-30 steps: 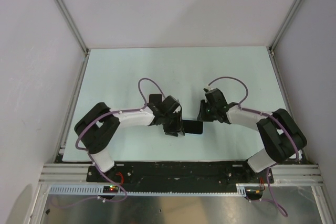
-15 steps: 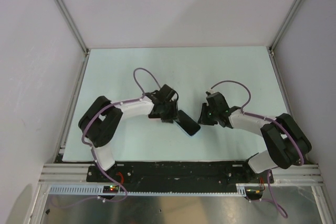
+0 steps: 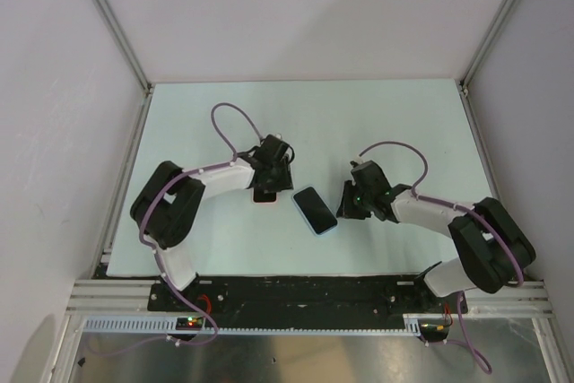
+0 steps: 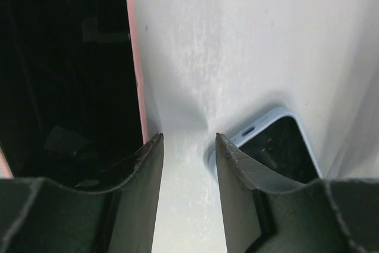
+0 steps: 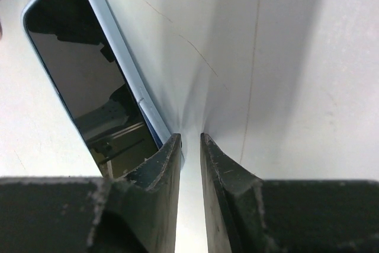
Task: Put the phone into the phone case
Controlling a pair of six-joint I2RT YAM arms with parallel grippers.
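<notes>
Left pincer (image 4: pixel 188 146) released, right pincer (image 5: pixel 190 140) nearly clenched on nothing beside the blue case (image 5: pixel 144 106): a sideways nudge could skid it, unseating the phone (image 5: pixel 83 57).

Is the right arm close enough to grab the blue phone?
Probably yes. The blue phone lies flat right beside the right gripper, with nothing between them. Its jaws stand only narrowly open, so they would likely need to widen first.

The flat black-screened phone (image 3: pixel 315 210) has a pale blue rim; the flat black slab (image 4: pixel 71 69) a pink edge; the worktop (image 3: pixel 206 123) is pale mint.
</notes>
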